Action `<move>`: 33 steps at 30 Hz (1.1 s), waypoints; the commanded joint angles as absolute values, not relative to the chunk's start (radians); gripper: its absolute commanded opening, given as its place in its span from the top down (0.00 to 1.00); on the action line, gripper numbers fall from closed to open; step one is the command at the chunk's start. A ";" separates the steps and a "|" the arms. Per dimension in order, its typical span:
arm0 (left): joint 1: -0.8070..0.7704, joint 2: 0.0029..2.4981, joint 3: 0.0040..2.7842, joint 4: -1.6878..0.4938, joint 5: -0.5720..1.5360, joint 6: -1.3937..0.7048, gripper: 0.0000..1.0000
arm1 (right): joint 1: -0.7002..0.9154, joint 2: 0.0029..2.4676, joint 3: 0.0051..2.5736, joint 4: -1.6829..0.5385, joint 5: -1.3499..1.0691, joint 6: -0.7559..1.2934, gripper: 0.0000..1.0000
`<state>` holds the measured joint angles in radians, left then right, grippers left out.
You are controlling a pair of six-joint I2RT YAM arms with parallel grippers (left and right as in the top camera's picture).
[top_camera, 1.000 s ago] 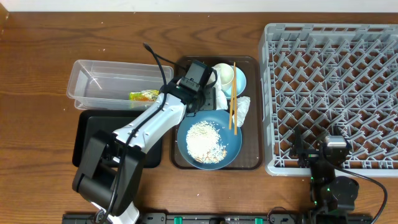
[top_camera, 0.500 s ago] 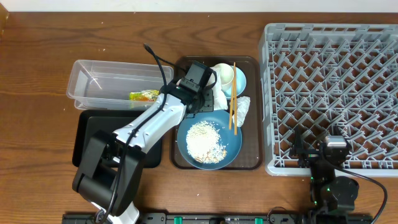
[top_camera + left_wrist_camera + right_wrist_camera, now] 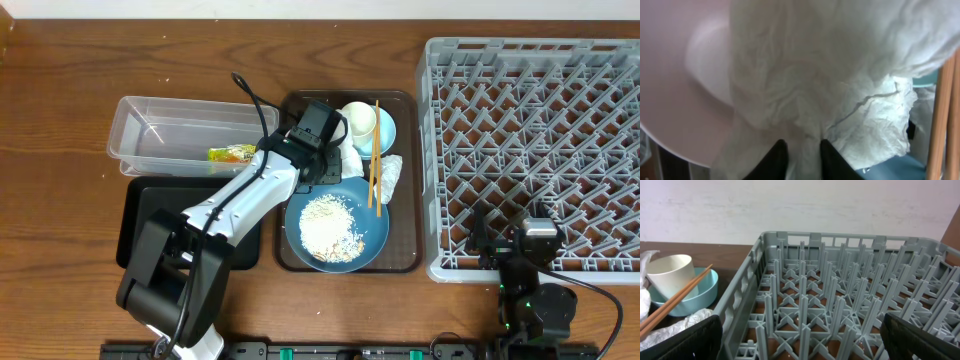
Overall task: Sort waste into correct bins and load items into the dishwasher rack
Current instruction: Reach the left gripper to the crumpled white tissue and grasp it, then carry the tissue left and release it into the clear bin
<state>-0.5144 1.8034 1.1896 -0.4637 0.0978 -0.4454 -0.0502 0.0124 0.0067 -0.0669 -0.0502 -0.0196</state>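
Observation:
My left gripper [image 3: 802, 150] is shut on a crumpled white napkin [image 3: 830, 75] that lies against the pinkish-white bowl [image 3: 680, 75]. From overhead that gripper [image 3: 335, 160] is over the back of the brown serving tray [image 3: 405, 262]. A dark-blue plate [image 3: 370, 245] carries rice grains [image 3: 328, 225]. Chopsticks [image 3: 374, 155] rest across the light-blue dish [image 3: 388, 130], which holds the cream cup [image 3: 360, 118]. A second napkin [image 3: 388, 175] lies to their right. My right gripper [image 3: 802, 340] stands open at the near edge of the grey dishwasher rack [image 3: 840, 295].
A clear tub [image 3: 150, 130] at the left holds a yellow-green wrapper [image 3: 232, 153]. The black tray [image 3: 150, 225] sits in front of it, partly under my left arm. The rack [image 3: 540, 150] fills the right side of the table.
The left gripper's fingers have closed onto the napkin. Neither arm has shifted noticeably in the overhead view.

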 commanded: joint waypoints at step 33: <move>-0.187 1.608 1.223 -0.601 -0.170 -0.439 0.94 | -0.053 0.009 0.006 -0.071 -0.053 -0.024 0.01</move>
<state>-0.1974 1.5723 1.2343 -0.5964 -0.1444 -0.4438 -0.0502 0.0124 0.0067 -0.0669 -0.0502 -0.0196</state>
